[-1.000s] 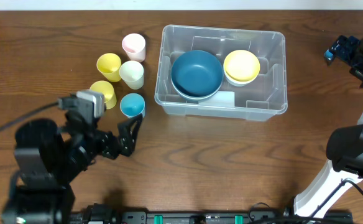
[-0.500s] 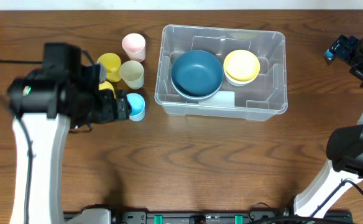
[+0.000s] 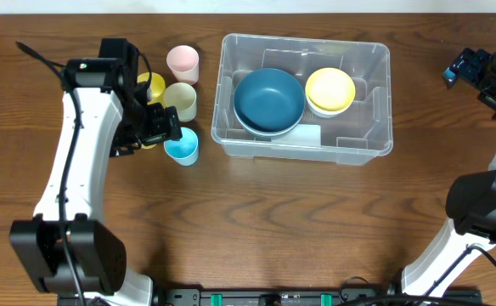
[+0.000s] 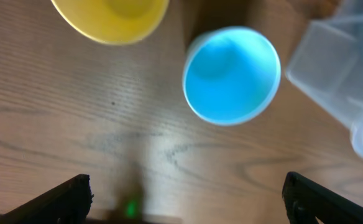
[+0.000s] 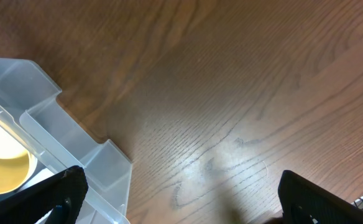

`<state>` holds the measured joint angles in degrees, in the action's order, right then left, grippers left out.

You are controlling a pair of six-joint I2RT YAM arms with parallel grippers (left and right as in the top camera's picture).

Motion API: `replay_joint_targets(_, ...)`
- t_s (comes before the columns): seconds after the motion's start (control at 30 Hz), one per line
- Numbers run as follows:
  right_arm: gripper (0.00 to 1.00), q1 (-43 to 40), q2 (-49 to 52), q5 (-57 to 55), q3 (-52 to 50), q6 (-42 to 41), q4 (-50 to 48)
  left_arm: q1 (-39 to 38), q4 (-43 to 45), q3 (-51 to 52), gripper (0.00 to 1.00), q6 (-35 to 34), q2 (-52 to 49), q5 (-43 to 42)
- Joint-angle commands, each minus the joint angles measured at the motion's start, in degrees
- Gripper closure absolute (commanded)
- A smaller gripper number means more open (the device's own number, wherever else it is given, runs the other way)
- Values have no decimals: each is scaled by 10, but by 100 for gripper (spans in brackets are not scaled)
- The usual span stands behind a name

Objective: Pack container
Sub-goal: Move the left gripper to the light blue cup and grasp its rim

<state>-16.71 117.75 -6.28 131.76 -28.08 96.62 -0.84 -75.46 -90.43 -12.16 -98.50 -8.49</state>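
The container sits on the counter toward its far edge, right of the middle. It holds a blue bowl on its left side and a yellow bowl just beside that; the right end of its floor is bare.

Left of the container stands a cluster of cups. The one nearest the front is the blue cup, upright and mouth up, near the container's near-left corner but apart from it. The left tool hovers by this cup, fingers spread wide and empty, with the cup ahead of the fingertips rather than between them.

The step in hand looks like picking up that cup. To do it well:
- Move forward until the rim is centred between the fingers.
- Come straight down, because the yellow cup stands just beside it and a slanted approach could knock it.
- Close gently, as thin plastic may flex and slip.
- Lift clear of the container's rim before crossing to the bare end.

The right tool, also spread and empty, hangs near the counter's far-right corner, off that path.
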Motion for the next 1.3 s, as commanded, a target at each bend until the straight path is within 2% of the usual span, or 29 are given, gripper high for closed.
replay_joint_targets(0.0,1,-2,3,-8,-1,-6,0,2,14,10,2,-26,-14,26)
replay_joint_targets(0.5,1,-2,3,-8,-1,-6,0,18,129,146,2,-44,-33,25)
replay_joint_targets(1.03,1,-2,3,-8,-1,-6,0,18,232,223,2,-42,-34,0)
replay_joint_targets(1.13,1,-2,3,-8,-1,-6,0,17,233,223,20,-43,-34,-1)
replay_joint_targets(1.2,1,-2,3,-8,-1,-6,0,17,233,223,42,-42,-34,0)
replay_joint_targets(1.27,1,-2,3,-8,0,-6,0,17,233,223,57,-42,-34,0)
